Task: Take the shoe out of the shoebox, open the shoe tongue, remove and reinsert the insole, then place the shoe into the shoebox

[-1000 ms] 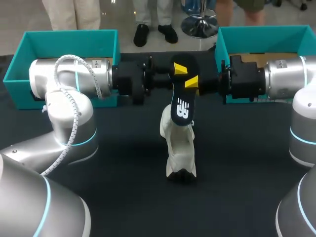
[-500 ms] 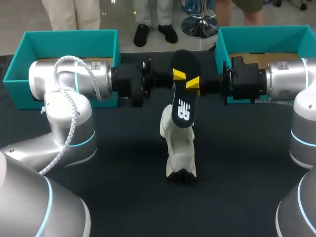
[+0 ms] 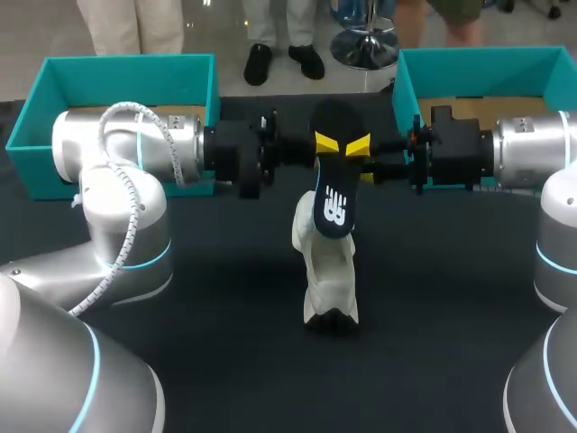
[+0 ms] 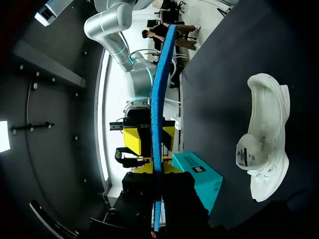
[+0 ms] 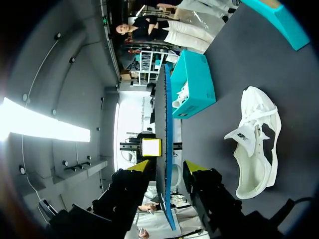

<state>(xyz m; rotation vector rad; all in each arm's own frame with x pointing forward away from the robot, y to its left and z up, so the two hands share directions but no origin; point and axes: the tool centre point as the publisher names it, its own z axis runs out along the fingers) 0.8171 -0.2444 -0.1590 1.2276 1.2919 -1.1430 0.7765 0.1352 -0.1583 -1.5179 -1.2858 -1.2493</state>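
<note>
thin flat dark insole [image 3: 332, 194], soft white shoe [image 3: 326, 271]

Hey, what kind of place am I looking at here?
Probably a robotics lab bench: a left arm and right arm meet over a dark table, with teal shoeboxes behind and a white shoe below a lifted insole.

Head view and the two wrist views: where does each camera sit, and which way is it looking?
Head view: fixed above and behind, looking down on the table; both arms enter from the sides, left fingers and right fingers meeting at the upright insole.
Left wrist view: on the left wrist, looking along the left fingers, shut on the insole.
Right wrist view: on the right wrist, facing the opposite way; right fingers open.
Shared: both wrist views show the insole edge-on and the white shoe.
</note>
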